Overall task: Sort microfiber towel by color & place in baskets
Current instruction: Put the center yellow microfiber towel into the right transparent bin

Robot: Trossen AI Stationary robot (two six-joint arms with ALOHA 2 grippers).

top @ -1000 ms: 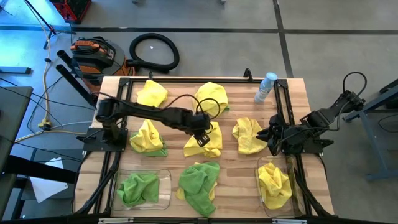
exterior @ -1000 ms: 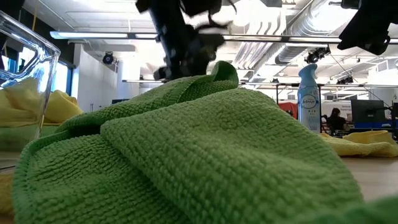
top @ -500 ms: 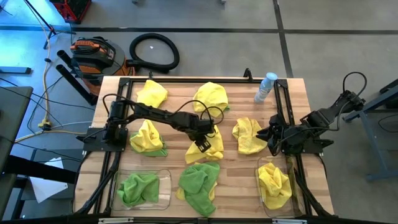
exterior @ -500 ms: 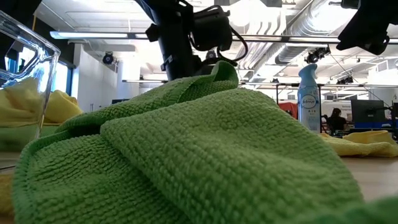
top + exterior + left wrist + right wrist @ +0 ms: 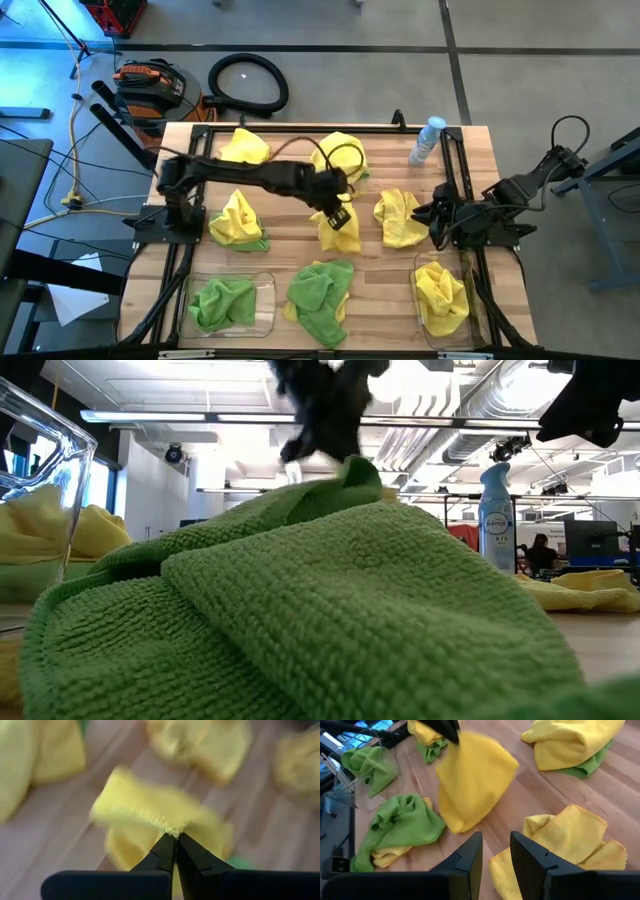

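My left gripper is over the table's middle, shut on a yellow towel that hangs below it; the towel also shows in the right wrist view. My right gripper waits open and empty at the table's right side, above another yellow towel. The left basket at the near edge holds a green towel. The right basket holds a yellow towel. A green towel lies between the baskets on a yellow one. My left gripper pinches the yellow towel's fuzzy upper edge between its two fingers, which point down from above. The towel hangs bunched below the fingers, raised off the wood; I cannot tell whether its lower end is clear of the table.
Two yellow towels lie near the far edge. A yellow towel on a green one lies at the left. A light-blue spray bottle stands at the far right. Black frame rails run along both sides.
My left gripper has gone down onto the yellow towel in the table's middle, taken hold of it, then risen and moved a little toward the far right. The towel, spread on the wood before, now hangs bunched below the gripper.
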